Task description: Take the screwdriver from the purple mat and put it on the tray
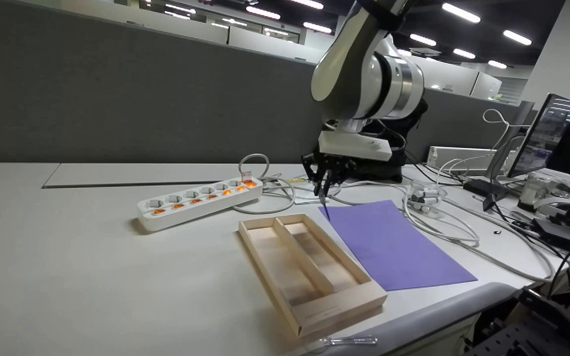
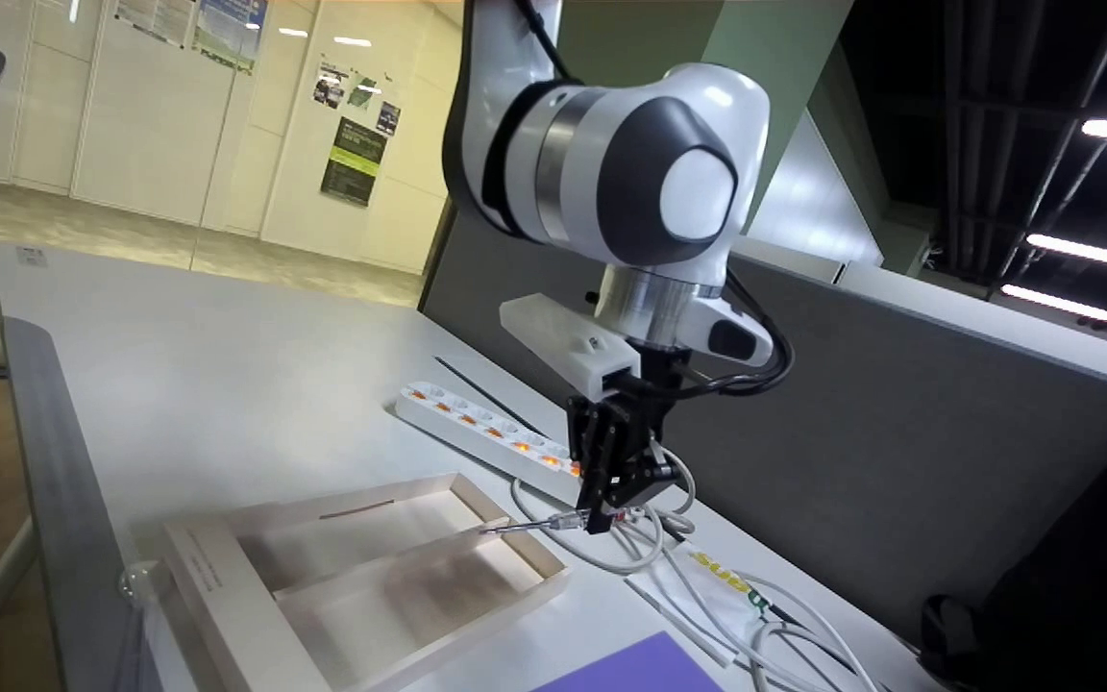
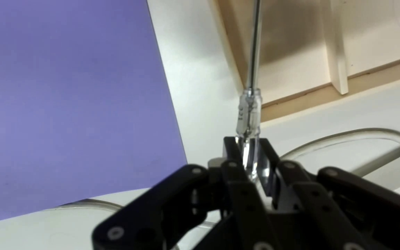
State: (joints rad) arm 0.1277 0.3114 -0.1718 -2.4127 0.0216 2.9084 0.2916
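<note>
Screwdriver [image 3: 252,93] in the air, clear of the purple mat [image 1: 403,247], held up near the tray [image 1: 339,300].
The gripper [image 3: 248,145] pinches the clear handle [image 3: 249,126] between its fingers [image 3: 230,149], above and just past the tray's thin-walled end; the metal shaft [image 3: 254,52] points toward the compartment [image 3: 293,73] on the mat's side. The step in hand looks to be the carry. To do it well, go far enough over the tray that the handle, too, passes that end wall, with height enough for shaft and fingers to miss the rim and divider [image 1: 305,256]. Then lower until the tool rests on the compartment floor, and part the fingers gently, since the smooth handle may roll.
</note>
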